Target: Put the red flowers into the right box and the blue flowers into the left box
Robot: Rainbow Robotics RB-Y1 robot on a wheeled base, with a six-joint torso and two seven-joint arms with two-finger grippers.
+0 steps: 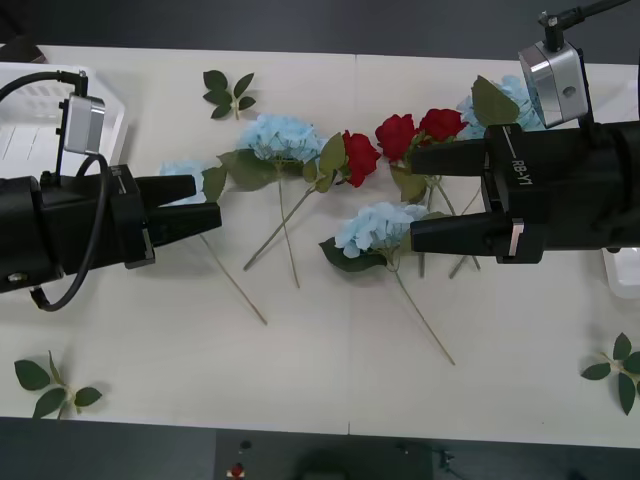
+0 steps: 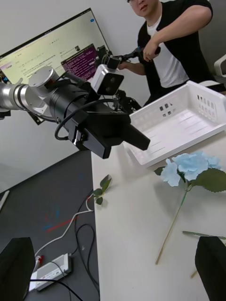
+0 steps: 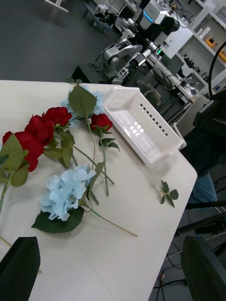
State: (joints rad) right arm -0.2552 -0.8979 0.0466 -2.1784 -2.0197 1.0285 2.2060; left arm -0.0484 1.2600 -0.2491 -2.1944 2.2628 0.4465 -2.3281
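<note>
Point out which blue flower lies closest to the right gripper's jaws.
The blue flower in mid-table, beside the right gripper, lying just off its lower jaw. The other blue flowers lie farther off: one behind that arm, two toward the left gripper.

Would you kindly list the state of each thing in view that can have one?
left tool: open, holding nothing, over the table.
right tool: open, holding nothing, above the flowers.
red flowers: lying on the table, unsorted.
blue flowers: lying on the table, unsorted.
left box: upright, no flowers inside.
right box: upright, no flowers inside.
</note>
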